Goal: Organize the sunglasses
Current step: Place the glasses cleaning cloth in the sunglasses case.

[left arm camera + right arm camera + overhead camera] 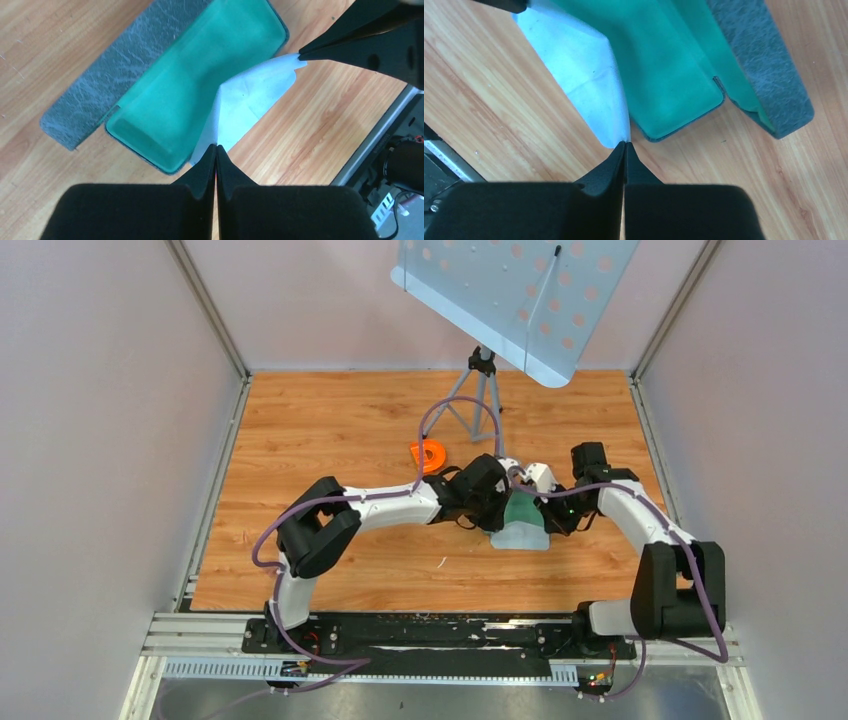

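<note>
Fig. – Both arms at mid-table, three views.

Count: 2 arms, 2 grippers, 1 case, 1 cloth, 1 orange item, 1 tripod w/ 1 board.

(a) Left gripper [216, 151]: I see its black fingers pressed tip to tip, no gap, pinching one corner of the thin pale blue-white cloth [250, 95].

(b) Right gripper [625, 145]: likewise closed to a point, pinching another corner of the same cloth. The sheet hangs between the two grips w/ a crease down its middle.

(c) Oblong grey textured case [200, 85], green lining up, lies open on the wood. Its grey flap is spread flat on the side away from the cloth. The cloth overlaps one long rim of the case, and the rest of it is over bare wood. The lining I can see looks bare.

(d) Edges and room: the wooden tabletop [330, 420] is walled left, right and back, w/ a metal rail [200, 635] along the near edge. In the left wrist view that rail shows not far beyond the cloth. The case sits right of centre, and the left half of the top is open wood. A small round orange object [430, 454] lies just behind the left arm's wrist. The grey tripod [483, 390] carrying a pale blue perforated board [520, 290] stands at the back.

(e) Sunglasses: not made out in any view, so I can't tell where they lie rel. to either gripper.
</note>
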Motion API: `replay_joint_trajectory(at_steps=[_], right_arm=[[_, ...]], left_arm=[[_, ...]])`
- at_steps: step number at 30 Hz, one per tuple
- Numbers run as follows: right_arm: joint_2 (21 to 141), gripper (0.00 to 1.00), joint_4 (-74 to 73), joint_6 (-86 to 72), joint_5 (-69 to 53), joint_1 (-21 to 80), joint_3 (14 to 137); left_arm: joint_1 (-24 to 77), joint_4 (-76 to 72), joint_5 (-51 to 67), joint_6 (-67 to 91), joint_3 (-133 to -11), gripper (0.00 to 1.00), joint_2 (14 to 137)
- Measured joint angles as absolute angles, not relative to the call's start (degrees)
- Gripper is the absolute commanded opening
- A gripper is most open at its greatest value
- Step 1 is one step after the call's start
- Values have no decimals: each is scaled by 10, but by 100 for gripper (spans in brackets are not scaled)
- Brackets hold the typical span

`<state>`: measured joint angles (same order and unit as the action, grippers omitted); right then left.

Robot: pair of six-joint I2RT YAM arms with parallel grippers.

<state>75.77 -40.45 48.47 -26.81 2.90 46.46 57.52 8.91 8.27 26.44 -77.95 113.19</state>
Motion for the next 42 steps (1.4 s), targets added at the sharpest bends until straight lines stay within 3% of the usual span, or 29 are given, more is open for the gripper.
replay_joint_trajectory(at_steps=[42], right_arm=[[885, 0, -307, 448, -259, 29, 528]], left_arm=[[541, 118, 27, 216, -834, 0, 1174]])
